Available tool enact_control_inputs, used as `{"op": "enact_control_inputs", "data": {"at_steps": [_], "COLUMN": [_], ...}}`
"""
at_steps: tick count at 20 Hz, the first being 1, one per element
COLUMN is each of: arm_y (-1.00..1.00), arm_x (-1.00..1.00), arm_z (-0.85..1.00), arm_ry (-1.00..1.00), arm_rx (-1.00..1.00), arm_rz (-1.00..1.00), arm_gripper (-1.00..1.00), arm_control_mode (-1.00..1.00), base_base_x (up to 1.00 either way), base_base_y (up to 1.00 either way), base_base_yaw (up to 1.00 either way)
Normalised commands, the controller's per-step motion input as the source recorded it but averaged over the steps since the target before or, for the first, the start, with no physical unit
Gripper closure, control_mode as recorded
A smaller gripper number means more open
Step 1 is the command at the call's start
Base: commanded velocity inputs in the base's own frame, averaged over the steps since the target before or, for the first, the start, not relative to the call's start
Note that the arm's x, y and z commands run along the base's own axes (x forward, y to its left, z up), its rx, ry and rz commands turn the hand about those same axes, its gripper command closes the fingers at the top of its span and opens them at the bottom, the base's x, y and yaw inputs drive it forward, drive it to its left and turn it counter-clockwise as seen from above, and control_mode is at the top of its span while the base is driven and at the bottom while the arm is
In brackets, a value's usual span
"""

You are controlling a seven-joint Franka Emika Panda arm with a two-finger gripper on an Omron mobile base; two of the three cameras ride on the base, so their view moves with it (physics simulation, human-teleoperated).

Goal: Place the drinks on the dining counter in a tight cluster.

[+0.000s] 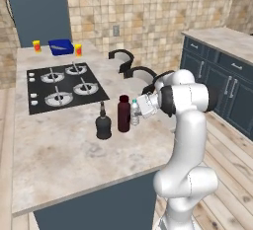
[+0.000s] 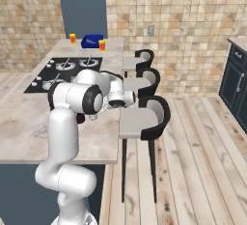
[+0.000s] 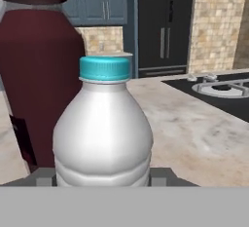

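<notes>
— Arm pose?
— White arm (image 1: 185,125) bent, wrist level, gripper (image 1: 139,109) clasping small clear water bottle with blue cap (image 3: 103,123).
— Where?
— On the beige marble-look dining counter (image 1: 59,150), touching the tall dark-red bottle (image 1: 123,114).

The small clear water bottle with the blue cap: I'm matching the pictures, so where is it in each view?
Left base view: small clear water bottle at centre, right of the tall dark-red bottle.
Right base view: I can't make it out.
Hand view: close up, centre.
Shared landmark: black cooktop.
</notes>
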Motion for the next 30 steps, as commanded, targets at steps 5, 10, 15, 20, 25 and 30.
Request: {"op": "enact_control_inputs", "data": {"at_steps": [5, 10, 15, 20, 25, 30], "arm_y": [0.00, 0.00, 0.00, -0.06, -0.44, -0.31], "arm_x": [0.00, 0.00, -0.03, -0.09, -0.02, -0.04], "arm_z": [0.00, 0.00, 0.00, 0.00, 0.05, 0.23], "arm_ry": [0.00, 0.00, 0.00, 0.00, 0.00, 0.00], "arm_rx": [0.00, 0.00, 0.00, 0.00, 0.00, 0.00], "arm_rz": [0.00, 0.00, 0.00, 0.00, -0.04, -0.04], "arm_gripper": [-1.00, -1.00, -1.00, -1.00, -1.00, -1.00], "arm_control_mode": [-1.00, -1.00, -1.00, -1.00, -1.00, -1.00], "base_base_x": [0.00, 0.00, 0.00, 0.00, 0.00, 0.00], "base_base_y": [0.00, 0.00, 0.00, 0.00, 0.00, 0.00], "base_base_yaw": [0.00, 0.00, 0.00, 0.00, 0.00, 0.00]}}
